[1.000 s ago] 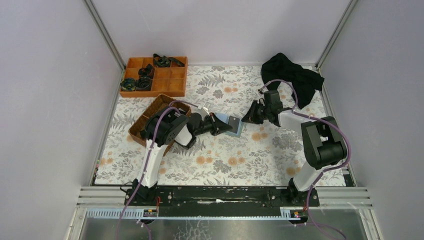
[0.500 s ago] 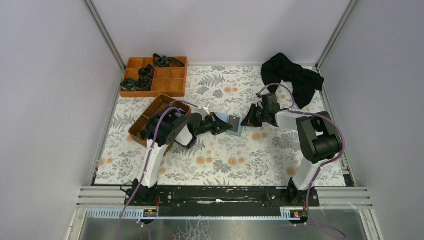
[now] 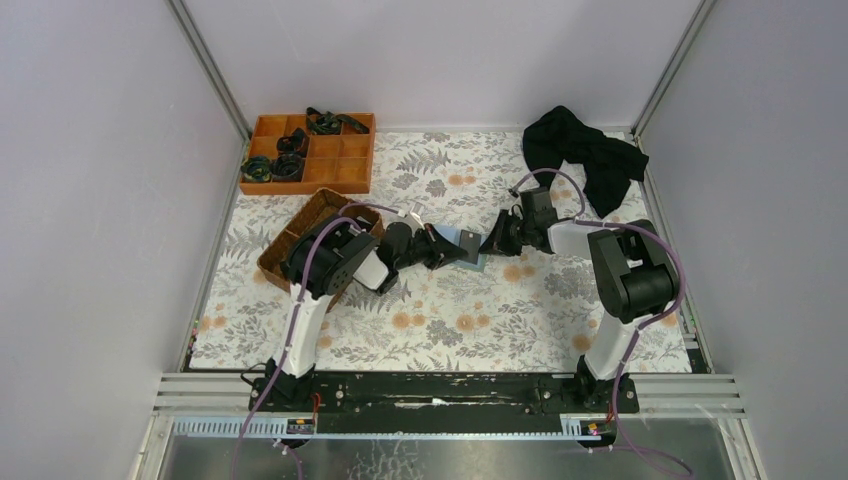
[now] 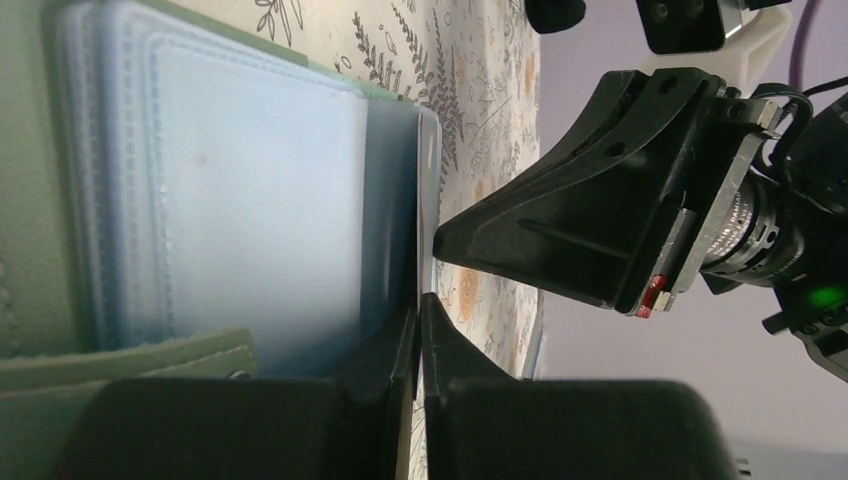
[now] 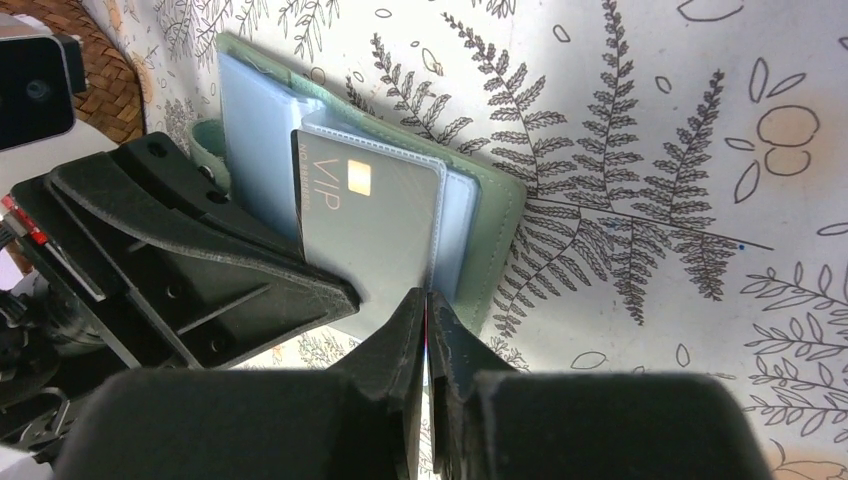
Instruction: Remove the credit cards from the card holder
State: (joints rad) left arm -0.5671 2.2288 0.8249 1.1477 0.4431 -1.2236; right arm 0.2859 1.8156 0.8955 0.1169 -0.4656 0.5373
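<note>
right end effector point(image 5: 427, 325) pinched on grey VIP card point(image 5: 372, 215) corner | card holder point(image 5: 492, 235) open

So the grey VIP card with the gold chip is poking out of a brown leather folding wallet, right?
Not brown leather: the folding wallet is grey-green outside with light blue sleeves inside, as the right wrist view shows. The grey VIP card does poke out of it.

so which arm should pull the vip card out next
Right, probably: the right pincer pinches the corner of the grey VIP card, while the left pincer is clamped on the card holder, steadying it.
</note>
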